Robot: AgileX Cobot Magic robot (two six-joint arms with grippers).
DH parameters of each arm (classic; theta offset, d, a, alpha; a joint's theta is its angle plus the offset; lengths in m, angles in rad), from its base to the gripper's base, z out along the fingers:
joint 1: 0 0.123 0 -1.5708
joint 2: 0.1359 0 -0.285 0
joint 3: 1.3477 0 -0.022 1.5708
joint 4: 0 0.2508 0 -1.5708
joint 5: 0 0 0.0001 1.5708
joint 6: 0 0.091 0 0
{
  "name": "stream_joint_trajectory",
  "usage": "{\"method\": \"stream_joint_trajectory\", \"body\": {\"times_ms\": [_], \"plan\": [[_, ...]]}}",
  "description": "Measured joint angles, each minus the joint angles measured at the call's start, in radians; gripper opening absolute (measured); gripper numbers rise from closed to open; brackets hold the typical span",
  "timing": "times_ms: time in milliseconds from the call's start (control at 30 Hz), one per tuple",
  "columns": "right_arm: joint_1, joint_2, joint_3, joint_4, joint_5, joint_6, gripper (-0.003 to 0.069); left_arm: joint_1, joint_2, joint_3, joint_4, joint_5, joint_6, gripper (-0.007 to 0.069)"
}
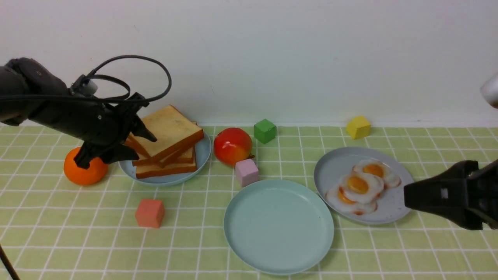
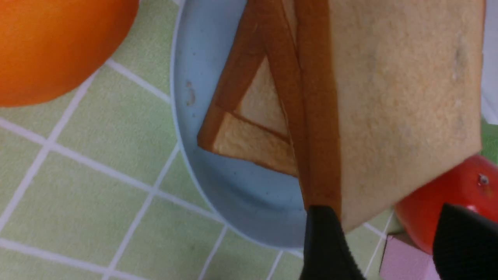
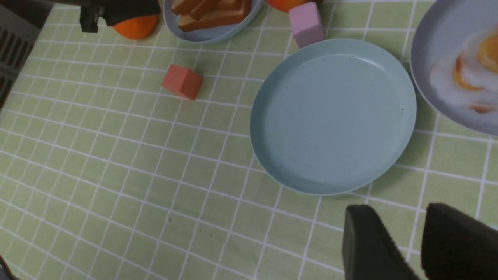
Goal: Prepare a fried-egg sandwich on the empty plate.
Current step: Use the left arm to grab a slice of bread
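The empty mint-green plate [image 1: 278, 227] lies at the front centre and also shows in the right wrist view [image 3: 330, 116]. Toast slices are stacked on a light blue plate [image 1: 167, 179] at the back left. The top slice [image 1: 171, 130] is tilted up. My left gripper [image 1: 144, 147] is open, with its jaws astride that slice's left edge. In the left wrist view [image 2: 385, 210] the slice's corner [image 2: 404, 109] rests against one finger [image 2: 323, 241]. Three fried eggs [image 1: 358, 184] lie on the grey speckled plate [image 1: 334, 167]. My right gripper [image 1: 406, 196] hovers right of them, slightly open and empty [image 3: 398, 208]. No assembled sandwich is in view.
An orange [image 1: 83, 173] sits under my left arm. A red apple [image 1: 232, 146] and a pink cube [image 1: 246, 172] stand between the toast plate and the mint plate. A coral cube [image 1: 149, 213] is at front left. Green [image 1: 265, 130] and yellow [image 1: 358, 126] cubes stand by the wall.
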Motion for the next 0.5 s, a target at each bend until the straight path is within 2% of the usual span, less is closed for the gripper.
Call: {"method": "stream_joint_trajectory", "body": {"times_ms": [200, 367, 500], "plan": [[0.0, 0.0, 0.0, 0.0, 0.001, 0.0, 0.0238, 0.0, 0.046, -0.003, -0.114, -0.056, 0.041, 0.0386], [0.0, 0.0, 0.0, 0.0, 0.013, 0.0, 0.0238, 0.0, 0.075, -0.007, -0.14, -0.077, 0.06, 0.0369], [0.0, 0.0, 0.0, -0.001, 0.019, 0.0, 0.0238, 0.0, 0.093, -0.007, -0.146, -0.086, 0.07, 0.03]]}}
